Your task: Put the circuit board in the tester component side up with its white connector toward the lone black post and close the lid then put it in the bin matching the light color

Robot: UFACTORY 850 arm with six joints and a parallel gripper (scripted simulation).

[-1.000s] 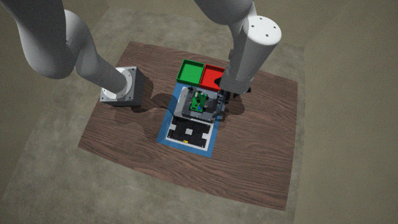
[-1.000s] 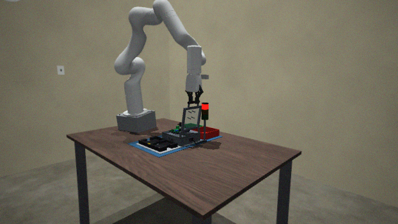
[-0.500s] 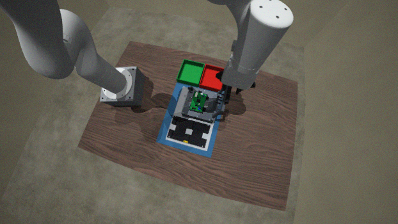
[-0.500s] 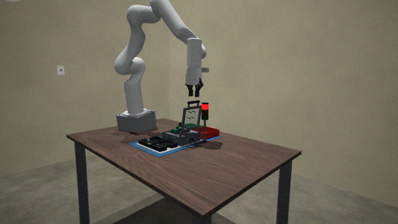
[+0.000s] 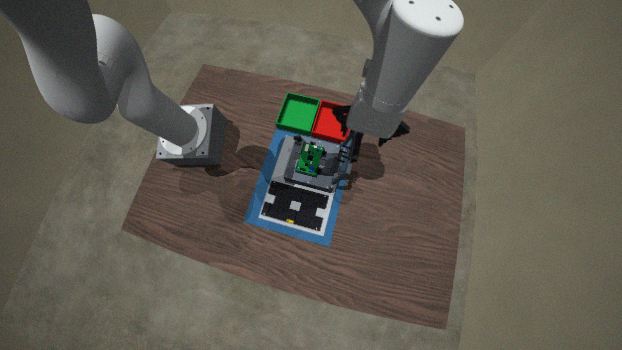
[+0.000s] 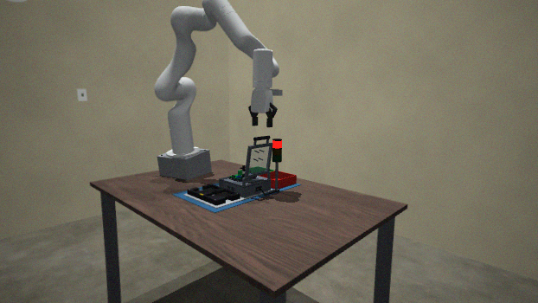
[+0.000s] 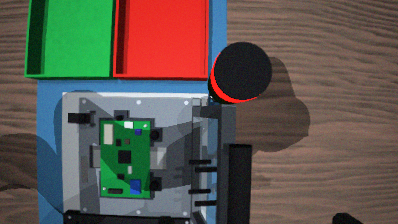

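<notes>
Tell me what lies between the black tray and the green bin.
The gray tester, with the green circuit board on it, lies between them; the top view shows this best.

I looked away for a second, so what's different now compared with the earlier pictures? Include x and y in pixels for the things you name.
The claw [image 5: 370, 126] [image 6: 262, 123] [image 7: 345, 218] has risen clear of the lid's handle [image 5: 356, 145] [image 6: 261, 138] [image 7: 240, 180] and is open. The lid [image 6: 248, 162] [image 7: 226, 125] stayed up, the board [image 5: 310, 159] [image 6: 240, 174] [image 7: 125, 157] stayed in the tester [image 5: 280, 167] [image 6: 248, 189] [image 7: 72, 165], and the light [image 6: 277, 144] [image 7: 235, 98] stayed red.
</notes>
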